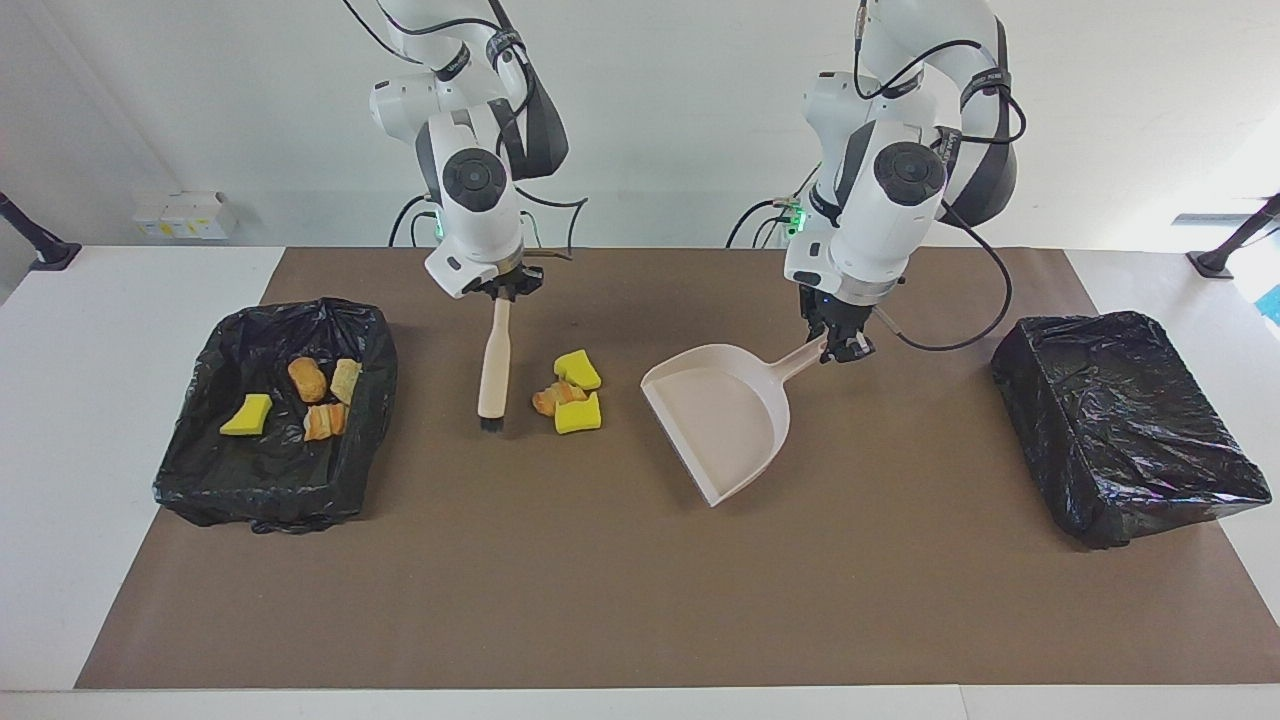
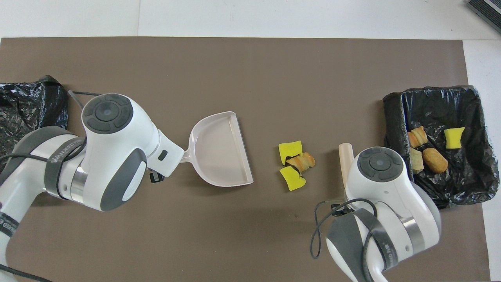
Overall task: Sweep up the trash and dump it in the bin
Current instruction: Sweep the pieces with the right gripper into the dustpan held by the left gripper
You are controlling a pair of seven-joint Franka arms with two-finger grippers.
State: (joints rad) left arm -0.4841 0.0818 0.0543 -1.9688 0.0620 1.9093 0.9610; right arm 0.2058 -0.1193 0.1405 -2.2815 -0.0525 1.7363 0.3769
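A brown mat (image 1: 640, 600) covers the white table (image 1: 100, 350). A second bag-covered box (image 1: 1120, 425) sits at the mat's edge, at the left arm's end.

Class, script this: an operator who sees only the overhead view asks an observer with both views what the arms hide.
Operator: The arm covers it. Does the right gripper hold the brush?
Observer: Yes. The right gripper is shut on the end of the brush handle, with the black bristles at the other end.
Operator: And the left gripper?
Observer: The left gripper is shut on the end of the dustpan handle.
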